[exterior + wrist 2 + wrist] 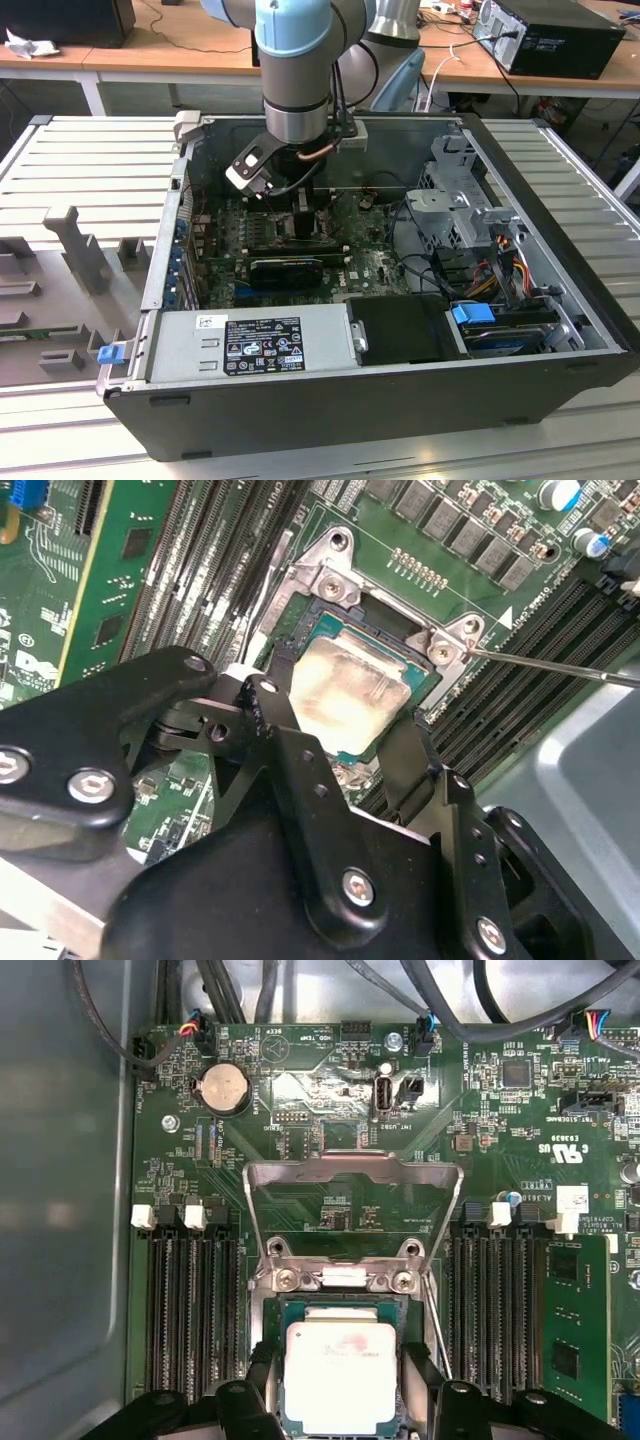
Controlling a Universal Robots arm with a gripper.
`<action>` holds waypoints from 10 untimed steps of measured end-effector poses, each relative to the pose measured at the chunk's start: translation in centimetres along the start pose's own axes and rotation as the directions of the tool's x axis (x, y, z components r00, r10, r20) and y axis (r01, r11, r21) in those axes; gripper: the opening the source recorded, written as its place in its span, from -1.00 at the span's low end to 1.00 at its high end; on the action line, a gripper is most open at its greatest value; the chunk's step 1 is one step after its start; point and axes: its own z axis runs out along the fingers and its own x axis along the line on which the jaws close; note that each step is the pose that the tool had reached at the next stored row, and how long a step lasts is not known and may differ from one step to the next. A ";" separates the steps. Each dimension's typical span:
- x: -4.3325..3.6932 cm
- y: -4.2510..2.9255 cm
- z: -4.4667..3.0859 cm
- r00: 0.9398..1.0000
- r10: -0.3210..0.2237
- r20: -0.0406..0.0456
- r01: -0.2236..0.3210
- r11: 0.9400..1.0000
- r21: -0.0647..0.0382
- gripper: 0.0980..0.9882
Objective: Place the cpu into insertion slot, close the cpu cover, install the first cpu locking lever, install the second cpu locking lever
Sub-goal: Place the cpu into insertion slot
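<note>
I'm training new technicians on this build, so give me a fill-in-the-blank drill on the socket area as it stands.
The cpu lies in the insertion slot, metal top facing ___.
The cpu cover stands ___, not closed.
The gripper is nearest the ___.
Missing words: up; open; cpu.
</note>
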 end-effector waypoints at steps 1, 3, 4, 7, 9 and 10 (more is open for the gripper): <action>0.00 0.00 0.00 1.000 -0.001 0.009 0.001 1.000 0.000 0.14; -0.01 0.00 0.00 1.000 -0.002 0.022 0.002 1.000 0.000 0.14; -0.01 0.00 0.00 1.000 -0.002 0.022 0.002 1.000 0.000 0.14; 0.14 0.00 0.00 1.000 -0.001 0.019 0.001 1.000 0.000 0.14; 0.16 0.00 0.01 1.000 -0.001 0.018 0.001 1.000 0.000 0.14; 0.16 0.00 0.01 1.000 -0.001 0.018 0.001 1.000 0.000 0.14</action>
